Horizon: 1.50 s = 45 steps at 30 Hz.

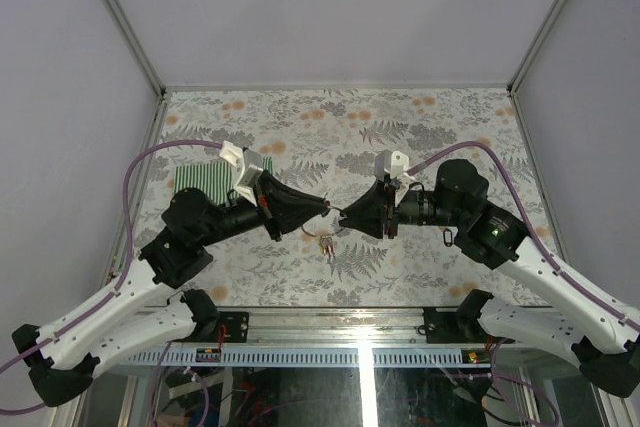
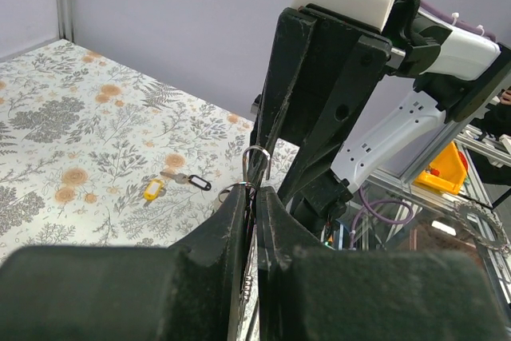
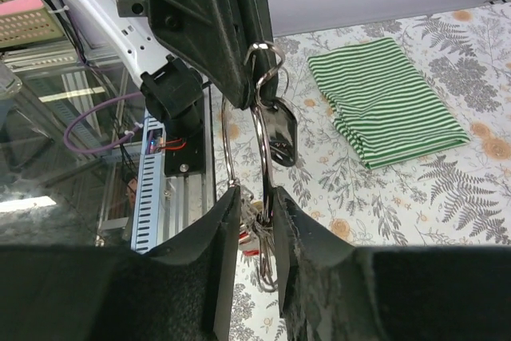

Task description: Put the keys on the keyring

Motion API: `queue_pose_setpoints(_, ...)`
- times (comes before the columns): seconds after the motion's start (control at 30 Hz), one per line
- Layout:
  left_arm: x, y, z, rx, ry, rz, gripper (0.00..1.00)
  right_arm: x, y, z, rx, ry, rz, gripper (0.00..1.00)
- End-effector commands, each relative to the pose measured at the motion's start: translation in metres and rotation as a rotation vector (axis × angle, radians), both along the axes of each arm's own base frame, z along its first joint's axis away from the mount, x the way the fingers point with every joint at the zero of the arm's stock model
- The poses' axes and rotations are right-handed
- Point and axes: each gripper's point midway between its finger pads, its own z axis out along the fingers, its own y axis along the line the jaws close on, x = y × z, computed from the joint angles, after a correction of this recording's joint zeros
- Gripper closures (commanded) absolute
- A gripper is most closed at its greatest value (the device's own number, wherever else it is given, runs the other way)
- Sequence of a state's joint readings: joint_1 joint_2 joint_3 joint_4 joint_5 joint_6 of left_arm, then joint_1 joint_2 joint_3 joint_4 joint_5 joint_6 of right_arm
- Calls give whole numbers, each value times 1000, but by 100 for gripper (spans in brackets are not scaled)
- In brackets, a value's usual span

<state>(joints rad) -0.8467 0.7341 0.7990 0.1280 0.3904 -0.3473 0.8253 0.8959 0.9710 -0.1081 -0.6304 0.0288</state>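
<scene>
My two grippers meet tip to tip above the middle of the table. The left gripper [image 1: 327, 207] [image 2: 254, 191] is shut on the thin silver keyring [image 2: 266, 162]. The right gripper [image 1: 343, 214] [image 3: 254, 194] is closing on the same keyring [image 3: 260, 149], whose wire runs up between its fingers to the left gripper's tips. A black key head [image 3: 281, 129] hangs from the ring. A bunch of keys [image 3: 255, 231] [image 1: 326, 240] with red tags hangs under the right jaws. One loose key with yellow and black tags [image 2: 172, 180] lies on the table.
A folded green-and-white striped cloth [image 1: 205, 183] [image 3: 387, 101] lies on the floral tablecloth at the left. Aluminium frame rails and cables [image 3: 152, 165] run along the near table edge. Grey walls close the back and sides.
</scene>
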Motion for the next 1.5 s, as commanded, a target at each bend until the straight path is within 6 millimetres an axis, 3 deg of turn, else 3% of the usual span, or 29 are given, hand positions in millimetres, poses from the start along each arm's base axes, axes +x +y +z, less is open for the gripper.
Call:
queue_pose_setpoints(0.0,-3,1,20,-77,-50,-8,100,-8,5,31,91,-47,58,72)
queue_pose_setpoints(0.13,-3,-1,18,-71,-43,-13,100,-9,6,33,99,-35,67,73)
queue_pose_setpoints(0.33,-2,-1,17,-69,-42,-13,100,-11,9,31,98,-11,79,83)
queue_pose_setpoints(0.53,0,0,16,-71,-34,6,100,-12,8,35,88,-1,81,100)
queue_pose_setpoints(0.67,5,3,15,-80,-23,39,100,-11,5,38,73,-10,66,100)
queue_pose_setpoints(0.8,9,6,12,-93,-12,69,85,-8,1,44,73,-35,40,100)
queue_pose_setpoints(0.9,11,6,12,-96,-12,75,80,-8,1,45,73,-38,38,100)
queue_pose_setpoints(1.13,13,4,8,-83,-3,80,76,-7,-1,45,75,-40,25,100)
queue_pose_setpoints(1.47,29,28,5,-37,-3,242,62,10,-16,40,-12,-47,-115,100)
